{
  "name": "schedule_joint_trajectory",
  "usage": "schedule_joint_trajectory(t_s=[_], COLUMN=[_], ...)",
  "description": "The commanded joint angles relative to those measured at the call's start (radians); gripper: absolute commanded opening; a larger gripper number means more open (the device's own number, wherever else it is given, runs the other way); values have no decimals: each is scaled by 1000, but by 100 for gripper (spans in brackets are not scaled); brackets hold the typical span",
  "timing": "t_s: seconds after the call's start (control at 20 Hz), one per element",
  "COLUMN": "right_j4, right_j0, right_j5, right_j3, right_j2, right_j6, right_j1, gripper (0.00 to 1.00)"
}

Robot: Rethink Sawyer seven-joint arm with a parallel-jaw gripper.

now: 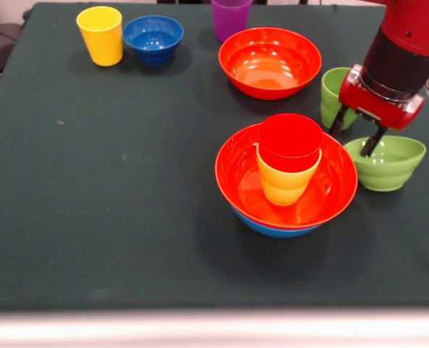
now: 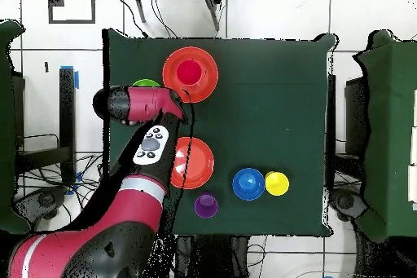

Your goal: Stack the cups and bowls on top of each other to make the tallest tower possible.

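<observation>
Left: glossy yellow plastic cup, small dark blue plastic bowl. Centre: tower topped by red cup. Right: gripper, fingers apart, holding nothing, between lime green cup and bowl. Judged light, stiff, slick; pinch rim wall.

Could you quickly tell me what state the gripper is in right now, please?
Gripper: open and empty, its fingers apart, hanging between the lime green cup and the small lime green bowl.
</observation>
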Motion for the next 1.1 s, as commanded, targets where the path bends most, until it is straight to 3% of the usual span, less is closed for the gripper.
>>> schedule_joint_trajectory(t_s=[0.05,0.15,0.2,0.6,1.1], right_j4=[30,19,16,13,23], right_j0=[1,5,10,-7,1], right_j5=[-68,-93,-103,-166,-92], right_j3=[51,51,48,77,41], right_j2=[69,61,53,76,45], right_j6=[203,191,185,151,155], right_j1=[41,41,43,22,30], gripper=[100,100,0,0,0])
